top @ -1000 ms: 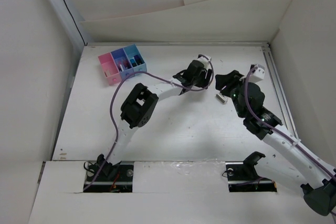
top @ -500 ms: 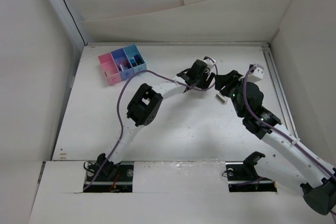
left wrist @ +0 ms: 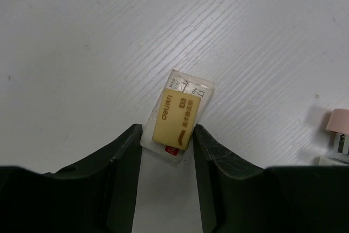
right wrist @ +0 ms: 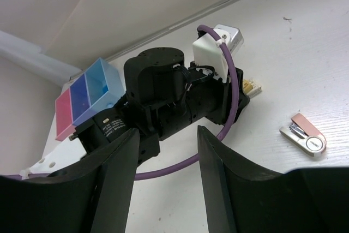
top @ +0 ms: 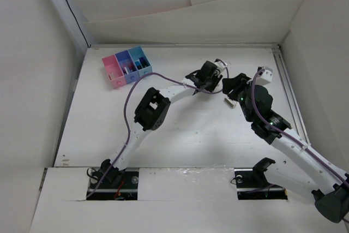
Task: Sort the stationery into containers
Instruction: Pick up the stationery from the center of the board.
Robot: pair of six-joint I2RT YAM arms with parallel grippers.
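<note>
Yellow eraser (left wrist: pixel 177 119) in clear wrap, flat on table (left wrist: pixel 82 36), near end between part-spread fingertips of left gripper (left wrist: pixel 167 135), wrap edges about touching both. Right gripper (right wrist: pixel 166 135) part-spread, holding nothing.

Three joined translucent plastic bins (top: pixel 126 67), pink, purple-blue and light blue from left to right, stand upright and open-topped at the far left of the table (top: pixel 185 135). You will see small pieces inside them, too small to identify. A cream-yellow rectangular eraser in a clear wrapper (left wrist: pixel 177 119) lies flat right of centre, skewed, its near end between the fingers of the left gripper (left wrist: pixel 167 137). A small pink-and-white oblong piece (right wrist: pixel 303 136) lies flat near it, to the right.
</note>
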